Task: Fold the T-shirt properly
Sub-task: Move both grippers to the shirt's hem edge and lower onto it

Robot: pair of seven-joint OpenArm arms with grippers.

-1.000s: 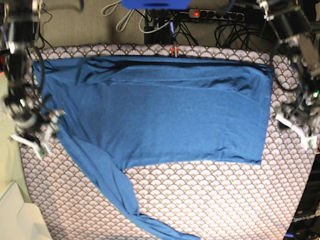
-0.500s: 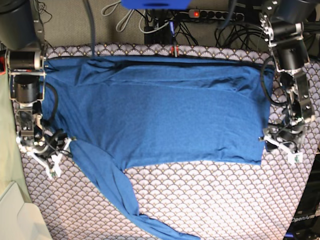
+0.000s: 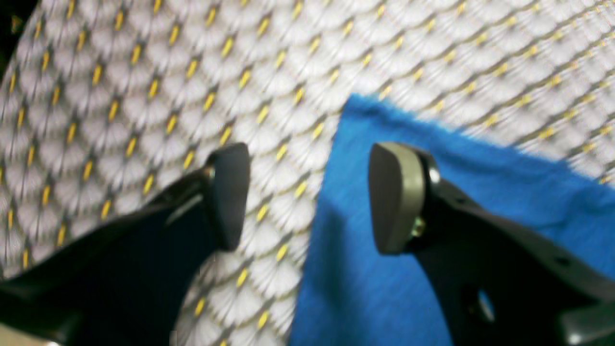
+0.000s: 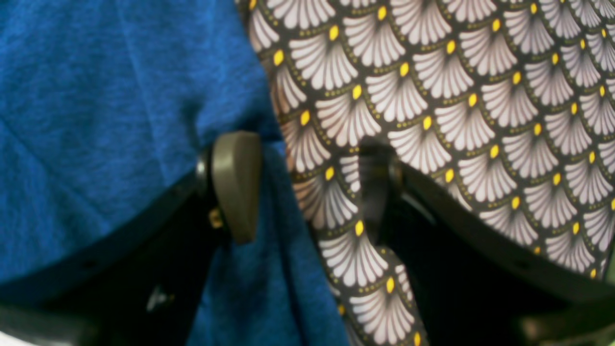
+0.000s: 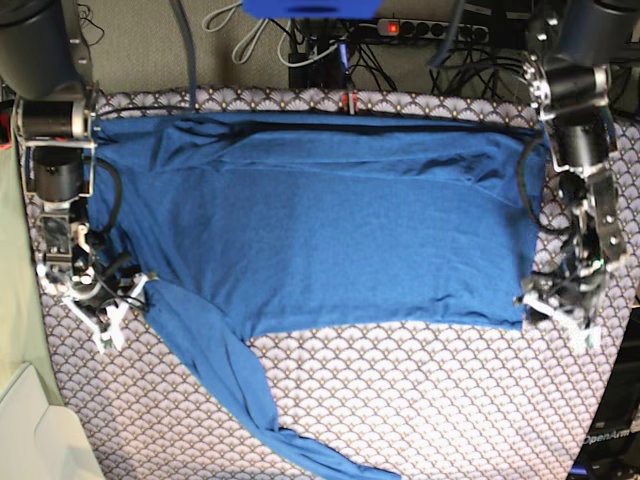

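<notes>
The blue T-shirt (image 5: pixel 330 230) lies spread flat across the table, one long sleeve (image 5: pixel 250 400) trailing toward the front edge. My left gripper (image 5: pixel 556 306) is at the shirt's lower right corner. In the left wrist view this gripper (image 3: pixel 307 197) is open, one finger over bare tablecloth and the other over the blue fabric (image 3: pixel 346 288), with the hem edge between them. My right gripper (image 5: pixel 108 305) is at the shirt's left edge beside the sleeve. It (image 4: pixel 305 190) is open too, straddling the shirt's edge (image 4: pixel 96 96), with nothing pinched.
A fan-patterned tablecloth (image 5: pixel 420 400) covers the table. Behind the far edge lie a power strip and tangled cables (image 5: pixel 420 28). A white box (image 5: pixel 30 430) sits off the table's front left corner.
Both arms have come down and inward to the shirt's edges: the right one to the sleeve side, the left one to the lower right corner. The shirt has not moved.
</notes>
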